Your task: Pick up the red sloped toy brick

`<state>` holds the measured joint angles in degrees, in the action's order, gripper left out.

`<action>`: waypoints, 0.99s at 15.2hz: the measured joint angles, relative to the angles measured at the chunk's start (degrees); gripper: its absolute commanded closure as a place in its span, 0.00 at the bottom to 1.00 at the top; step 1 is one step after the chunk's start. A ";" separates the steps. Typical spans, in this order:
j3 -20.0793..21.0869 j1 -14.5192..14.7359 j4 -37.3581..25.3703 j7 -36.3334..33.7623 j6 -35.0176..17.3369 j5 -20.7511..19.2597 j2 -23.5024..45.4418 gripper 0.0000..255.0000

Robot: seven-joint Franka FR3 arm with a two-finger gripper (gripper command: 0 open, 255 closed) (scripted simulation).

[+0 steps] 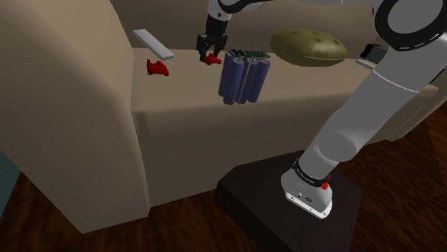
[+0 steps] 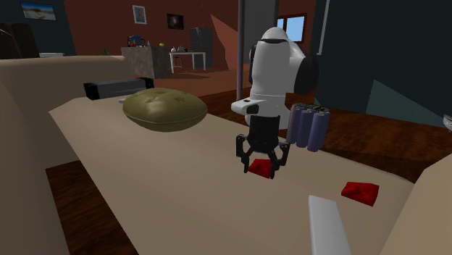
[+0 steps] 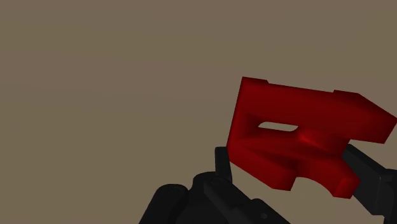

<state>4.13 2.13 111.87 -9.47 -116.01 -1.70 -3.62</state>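
A red toy brick [image 3: 299, 137] with a slot through it sits between my gripper's [image 3: 289, 162] two black fingers, which press on its two sides. In the shoulder view the gripper [image 1: 208, 54] points down at the beige cushioned surface [image 1: 186, 93], with the brick [image 1: 212, 61] at its tips. The second exterior view has the same brick [image 2: 261, 169] low over the surface inside the gripper [image 2: 262, 165]; whether it touches the cushion I cannot tell. A second red brick [image 1: 157, 68] [image 2: 360, 192] lies apart on the cushion.
A pack of blue-grey cylinders [image 1: 243, 75] [image 2: 308, 127] stands close beside the gripper. An olive rounded lump [image 1: 308, 46] [image 2: 164, 109] lies further along. A flat grey slab [image 1: 152, 43] [image 2: 329, 224] lies beyond the second brick. A tall beige armrest [image 1: 64, 107] bounds the shoulder view's left.
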 measured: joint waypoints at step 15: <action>-0.03 -0.02 -6.45 0.26 6.92 0.12 -0.45 1.00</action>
<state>4.10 2.11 105.42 -9.21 -109.09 -1.58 -4.07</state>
